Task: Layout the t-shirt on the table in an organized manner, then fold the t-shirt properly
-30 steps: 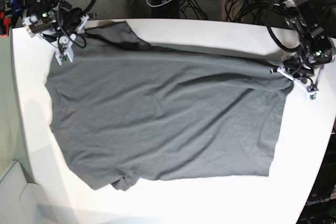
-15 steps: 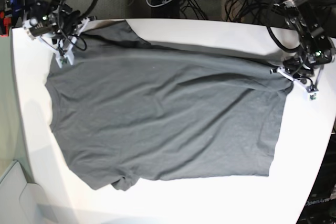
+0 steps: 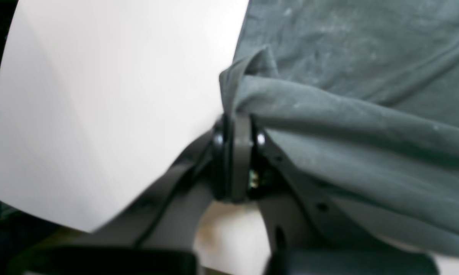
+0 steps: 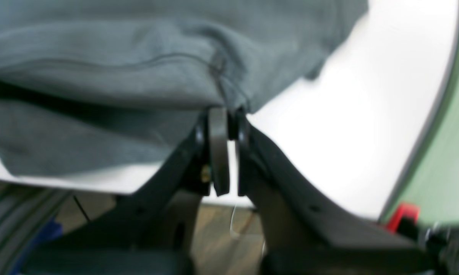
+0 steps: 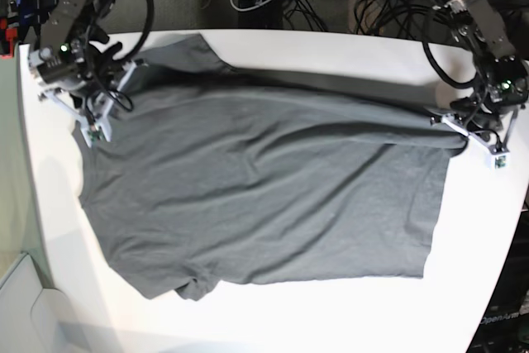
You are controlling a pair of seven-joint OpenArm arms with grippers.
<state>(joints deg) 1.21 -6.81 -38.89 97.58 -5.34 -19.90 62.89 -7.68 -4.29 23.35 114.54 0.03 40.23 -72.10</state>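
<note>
Shirt time: my left claw (image 3: 237, 126) and right claw (image 4: 224, 114) each pinch the t-shirt (image 5: 264, 196), spread on the table (image 5: 248, 320); no folds made yet.

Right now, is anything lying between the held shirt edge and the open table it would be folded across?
Nothing visible does. The t-shirt is the only thing on the table. The left hand and the right hand are each shut on an edge of it, with only shirt and bare tabletop around them.
</note>
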